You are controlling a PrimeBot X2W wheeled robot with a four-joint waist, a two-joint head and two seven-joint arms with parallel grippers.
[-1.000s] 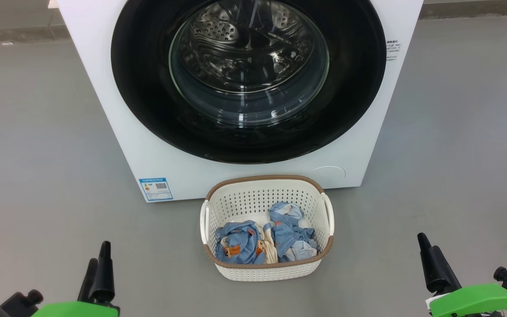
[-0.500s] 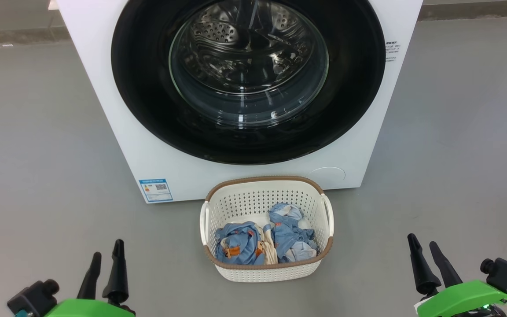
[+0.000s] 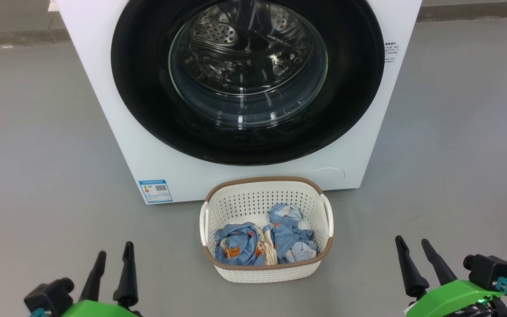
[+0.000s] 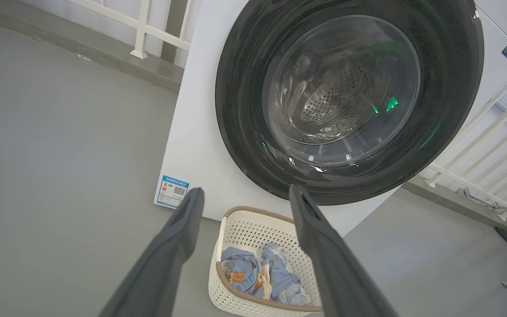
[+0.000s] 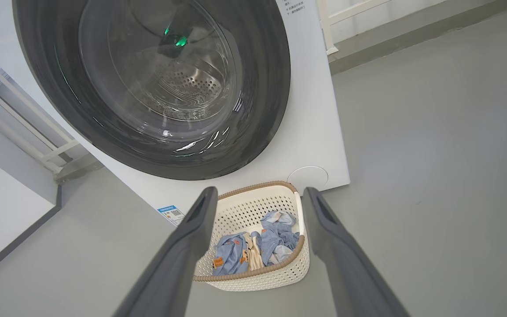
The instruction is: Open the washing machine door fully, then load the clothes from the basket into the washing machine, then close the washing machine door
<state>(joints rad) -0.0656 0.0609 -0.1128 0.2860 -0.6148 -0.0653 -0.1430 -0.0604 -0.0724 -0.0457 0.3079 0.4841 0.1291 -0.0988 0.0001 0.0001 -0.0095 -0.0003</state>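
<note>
Left pincer (image 3: 115, 248) and right pincer (image 3: 411, 240) edged inward, both open, basket (image 3: 264, 179) between, door (image 3: 139, 88) shut.

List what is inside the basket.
The basket holds the clothes: two crumpled light-blue bundles side by side, cream fabric between them. A bare strip of the basket's white bottom shows behind them. Anything beneath the bundles is covered.

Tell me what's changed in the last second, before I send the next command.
The left claw drifted right and the right claw left, toward the basket in the head view; each one turned, its fingers staying open. Nothing was grasped. The washing machine door stays shut; the clothes lie in the basket unmoved.
</note>
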